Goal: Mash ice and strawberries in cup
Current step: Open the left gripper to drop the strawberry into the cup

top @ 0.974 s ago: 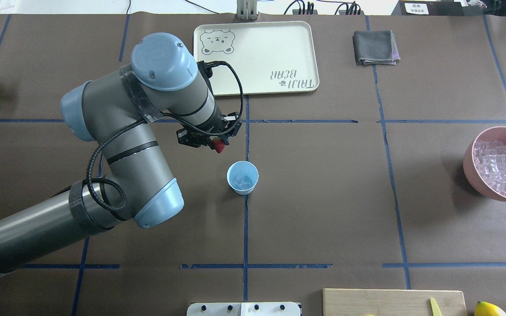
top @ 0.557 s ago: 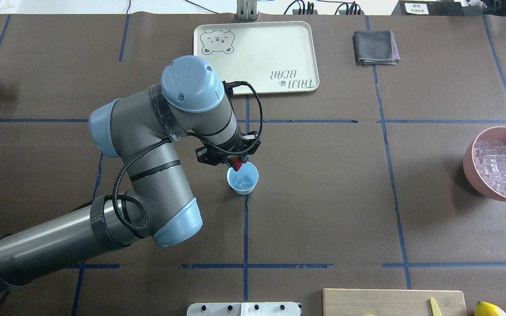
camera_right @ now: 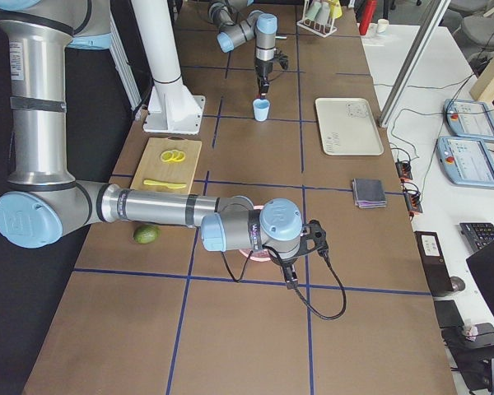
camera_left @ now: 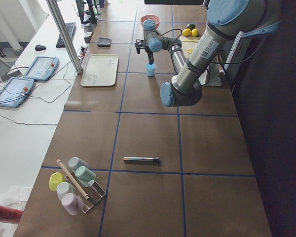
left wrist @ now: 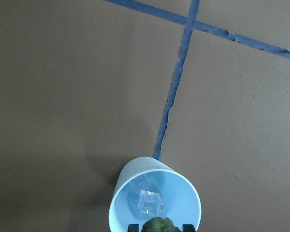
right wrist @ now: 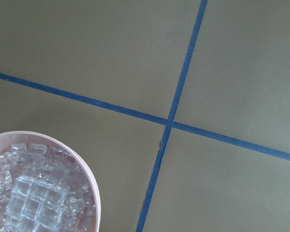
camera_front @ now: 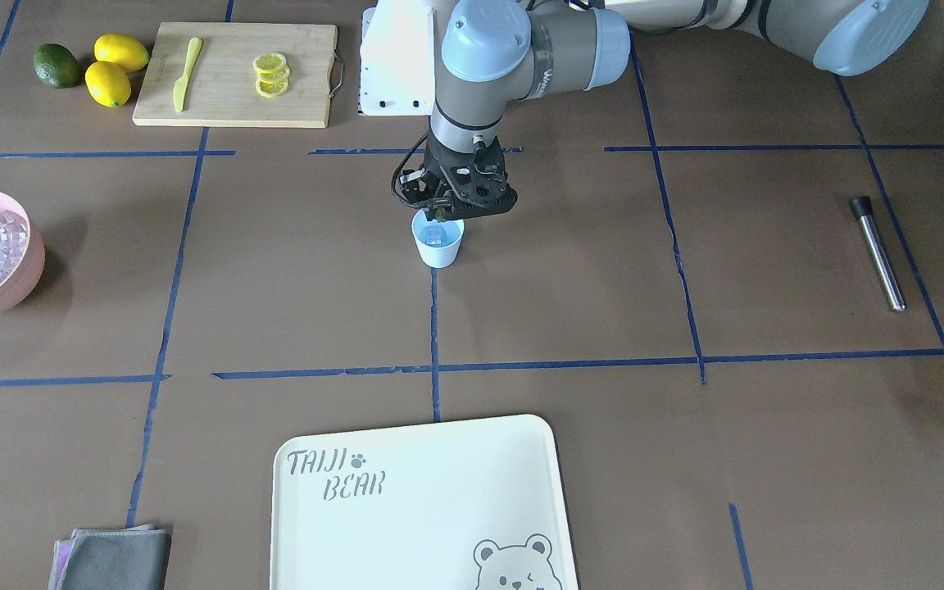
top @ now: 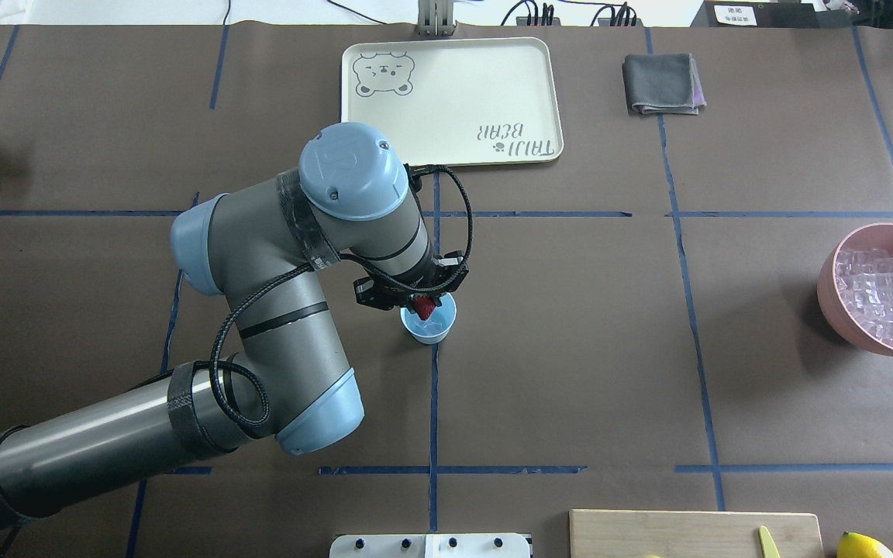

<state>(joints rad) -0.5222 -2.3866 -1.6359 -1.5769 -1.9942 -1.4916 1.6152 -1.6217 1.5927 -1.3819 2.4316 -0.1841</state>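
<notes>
One strawberry (top: 424, 308) pinched in left gripper (top: 420, 301), just above cup (top: 432, 333) mouth. Left wrist view shows ice (left wrist: 151, 203) inside cup; overhead barely does. Right gripper (camera_right: 290, 271), far from cup: opening unclear.

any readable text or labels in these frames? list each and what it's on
"TAIJI BEAR": printed on the cream tray, which also has a bear-face drawing. It reads upside down in the overhead view.
White card at the top right of the overhead view: print too small to read.
Lettering on the left arm: too blurred to read.
Nothing else is legible.
</notes>
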